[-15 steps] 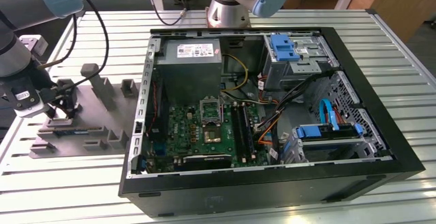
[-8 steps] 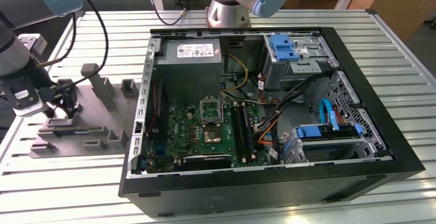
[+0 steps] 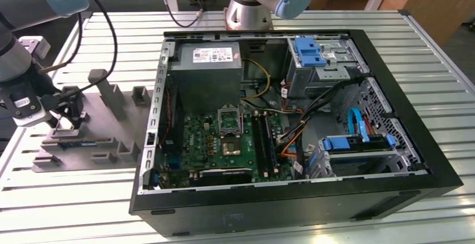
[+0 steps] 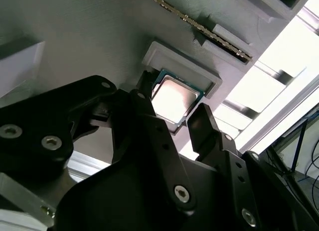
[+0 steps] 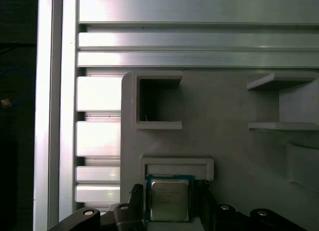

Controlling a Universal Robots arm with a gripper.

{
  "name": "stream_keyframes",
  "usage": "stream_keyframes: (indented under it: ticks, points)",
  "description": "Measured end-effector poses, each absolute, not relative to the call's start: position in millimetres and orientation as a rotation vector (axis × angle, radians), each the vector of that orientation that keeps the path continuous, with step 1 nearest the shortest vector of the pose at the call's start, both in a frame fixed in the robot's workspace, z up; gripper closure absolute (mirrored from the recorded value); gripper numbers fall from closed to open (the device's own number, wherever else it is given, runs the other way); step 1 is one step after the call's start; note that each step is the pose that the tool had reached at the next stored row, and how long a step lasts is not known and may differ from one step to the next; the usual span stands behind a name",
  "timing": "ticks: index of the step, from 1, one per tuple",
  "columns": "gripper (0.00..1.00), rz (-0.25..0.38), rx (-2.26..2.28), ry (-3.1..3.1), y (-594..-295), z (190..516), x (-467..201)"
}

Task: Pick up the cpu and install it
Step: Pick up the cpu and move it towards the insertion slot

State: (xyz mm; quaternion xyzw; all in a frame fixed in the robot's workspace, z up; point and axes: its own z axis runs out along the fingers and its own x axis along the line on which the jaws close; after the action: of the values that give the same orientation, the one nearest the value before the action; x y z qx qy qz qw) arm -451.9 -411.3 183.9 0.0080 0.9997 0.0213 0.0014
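The gripper (image 3: 68, 124) hangs low over the grey tray (image 3: 111, 139) at the exterior view's left, released, with its two black fingers (image 5: 137, 205) spread to either side of the cpu (image 5: 169, 198). In both wrist views the fingers come down close along two opposite edges of the chip, and a thin dark gap shows between the chip and at least one finger, so nothing is clamped. The cpu (image 4: 174, 99) lies flat, silvery top up, in a shallow square pocket of the tray (image 5: 224, 141), hard against the raised grey lip that borders the pocket on one side. In the second wrist view the gripper (image 4: 174, 105) straddles the chip, and beyond the pocket a memory stick (image 4: 199, 24) lies in a slot of the same tray (image 4: 75, 57). Square recesses and upright posts (image 3: 111, 96) stand elsewhere on the tray, near the chip's pocket but apart from it. Black cables (image 3: 104, 30) loop down toward the wrist of the arm. The tray rests on a table (image 3: 89, 205) of ribbed aluminium slats. Just beside it, toward the exterior view's right, an open computer case (image 3: 441, 169) lies on its side. Inside are a grey power supply (image 3: 211, 71), a green board (image 3: 222, 144) with the dark socket frame (image 3: 230, 119) near its middle, and blue drive brackets (image 3: 308, 52). The chip is well apart from that socket.
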Motion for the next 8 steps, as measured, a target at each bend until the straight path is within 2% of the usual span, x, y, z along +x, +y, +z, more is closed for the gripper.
stream_keyframes:
  ticks: [8]
  points:
    - [0.45, 0.067, 0.025, 3.138, -411.3, 183.8, -453.3]
